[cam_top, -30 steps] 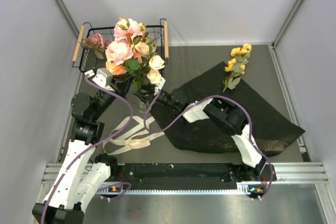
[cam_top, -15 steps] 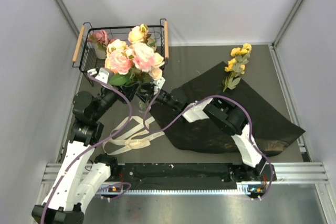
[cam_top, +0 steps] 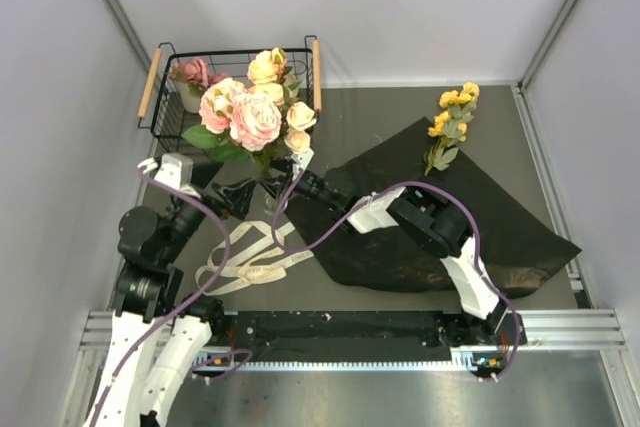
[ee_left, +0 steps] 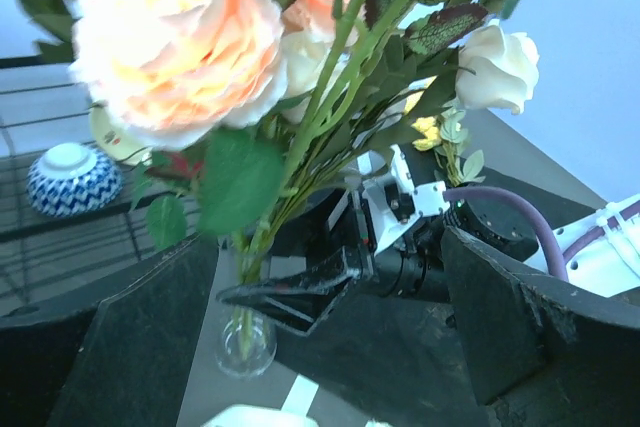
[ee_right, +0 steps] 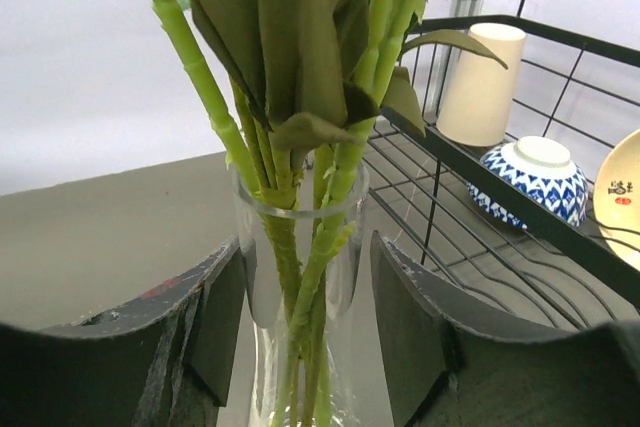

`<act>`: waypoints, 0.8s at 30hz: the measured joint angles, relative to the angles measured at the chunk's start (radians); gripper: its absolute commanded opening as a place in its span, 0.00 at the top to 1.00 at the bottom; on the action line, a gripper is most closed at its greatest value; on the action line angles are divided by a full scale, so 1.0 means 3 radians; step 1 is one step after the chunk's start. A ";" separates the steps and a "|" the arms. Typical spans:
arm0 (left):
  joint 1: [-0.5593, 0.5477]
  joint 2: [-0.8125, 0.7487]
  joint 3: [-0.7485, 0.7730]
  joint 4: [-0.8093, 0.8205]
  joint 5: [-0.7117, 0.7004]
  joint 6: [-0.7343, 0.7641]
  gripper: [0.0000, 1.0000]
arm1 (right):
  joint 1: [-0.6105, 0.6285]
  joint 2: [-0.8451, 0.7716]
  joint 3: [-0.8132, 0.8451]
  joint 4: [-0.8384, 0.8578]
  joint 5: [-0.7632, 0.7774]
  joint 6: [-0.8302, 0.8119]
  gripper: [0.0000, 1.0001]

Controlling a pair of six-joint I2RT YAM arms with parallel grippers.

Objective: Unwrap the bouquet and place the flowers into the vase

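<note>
One vase [ee_right: 258, 282], two flower bunches [cam_top: 252, 119], one basket [cam_top: 317, 75]

The vase [ee_right: 300, 277] between the right claw's [ee_right: 305, 337] matt black fingers [ee_right: 410, 327] is clear, glossy glass. Beyond the claw, a black wire basket [ee_right: 470, 172] holds a glossy glazed bowl [ee_right: 530, 182] and matt paper cup [ee_right: 482, 82].

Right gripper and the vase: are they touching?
Cannot tell. In the right wrist view the vase stands between the right gripper's pads, very near both, but neither a clear gap nor plain contact shows.
</note>
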 measured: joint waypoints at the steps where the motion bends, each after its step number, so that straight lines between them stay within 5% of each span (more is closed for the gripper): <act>1: 0.0000 -0.0104 0.0000 -0.0080 -0.0067 -0.0015 0.01 | 0.0000 0.0000 0.0000 -0.0020 0.0006 -0.0004 0.43; 4: 0.0000 -0.0418 -0.0001 -0.0310 -0.0273 -0.0043 0.01 | 0.0000 0.0000 0.0000 -0.0051 0.0013 -0.0018 0.31; 6: 0.0000 -0.0573 0.0000 -0.0448 -0.0389 -0.0052 0.01 | 0.0000 0.0000 0.0000 -0.0080 0.0025 -0.0020 0.11; 8: 0.0000 -0.0654 0.0003 -0.0589 -0.0483 -0.0055 0.01 | 0.0000 0.0000 0.0000 -0.0103 0.0045 -0.0022 0.03; 15: 0.0000 -0.0687 0.0003 -0.0916 -0.0589 -0.0106 0.01 | 0.0000 -0.0275 -0.0370 -0.0244 0.0193 -0.0052 0.01; 24: 0.0000 -0.0645 0.0027 -0.0977 -0.0300 -0.0137 0.01 | -0.0118 -0.2291 -0.1474 -0.1452 0.0974 -0.0090 0.01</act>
